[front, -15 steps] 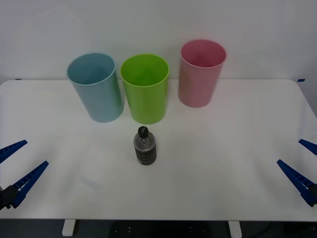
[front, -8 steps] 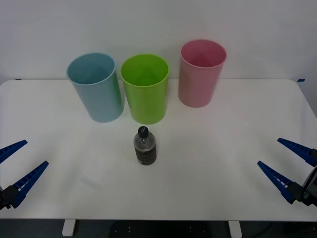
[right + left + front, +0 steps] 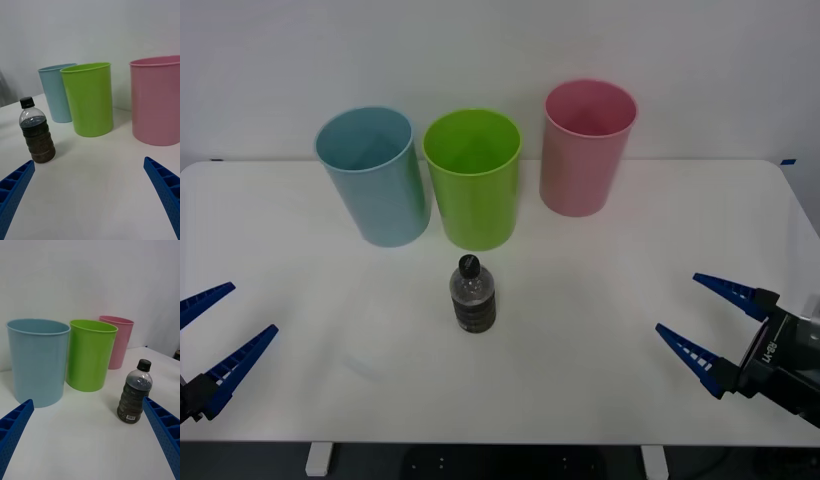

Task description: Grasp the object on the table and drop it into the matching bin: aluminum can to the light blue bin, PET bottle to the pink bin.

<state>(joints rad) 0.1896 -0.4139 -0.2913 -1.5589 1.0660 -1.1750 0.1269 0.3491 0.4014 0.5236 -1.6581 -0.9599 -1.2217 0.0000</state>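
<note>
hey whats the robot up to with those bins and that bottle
A small clear plastic bottle with a black cap stands upright on the white table, in front of the lime green bin. The pale blue bin and pink bin flank the green one. The right gripper is open over the table's right side, apart from the bottle. The left gripper waits open at the left edge. Nothing is grasped yet.

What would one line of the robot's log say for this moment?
right gripper: open, approaching | left gripper: open, parked | PET bottle: upright, untouched | pink bin: waiting

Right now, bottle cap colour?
Black; the bottle cap shows best in the left wrist view.
</note>
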